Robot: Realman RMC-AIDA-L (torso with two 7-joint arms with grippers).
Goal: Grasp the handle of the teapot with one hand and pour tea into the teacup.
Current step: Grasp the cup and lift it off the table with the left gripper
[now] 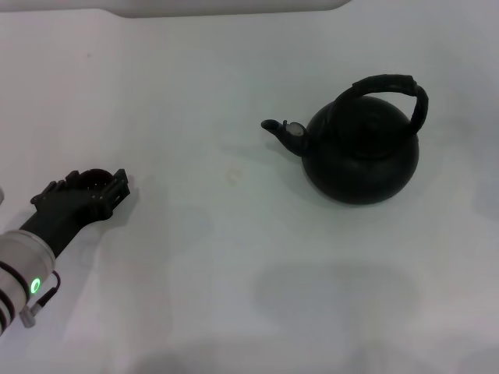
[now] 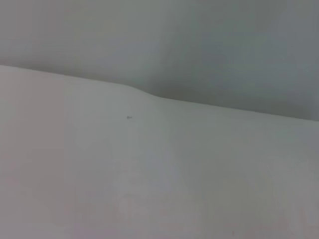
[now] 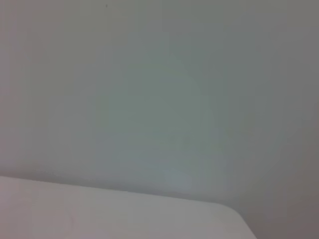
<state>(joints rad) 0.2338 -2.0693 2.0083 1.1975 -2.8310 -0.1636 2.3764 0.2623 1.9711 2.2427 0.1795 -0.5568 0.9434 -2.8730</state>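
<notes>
Teapot [image 1: 361, 152] stands upright on the white counter [image 1: 234, 265], in the right half of the head view and a little toward the far side. It is round and matte black. Its short curved spout [image 1: 282, 132] points to the robot's left. The handle [image 1: 387, 89], a thick black arched hoop, rises over the top of the pot, and nothing touches it.

The left gripper [image 1: 97, 187] is at the near left of the counter, well apart from the teapot. It is low over the surface, on a white arm [image 1: 19, 273] with black rings and a small green light. Its jaws reach around a small round dark shape that looks like the teacup [image 1: 95, 180]. Black on black, I cannot tell if the jaws press on the cup or only stand around it, so their state is not clear to me.

The right gripper does not show in any view. The left wrist view shows only the white counter surface, its far edge with a small step, and a grey wall [image 2: 199, 45] behind. The right wrist view shows a grey wall and a corner of the white counter.
</notes>
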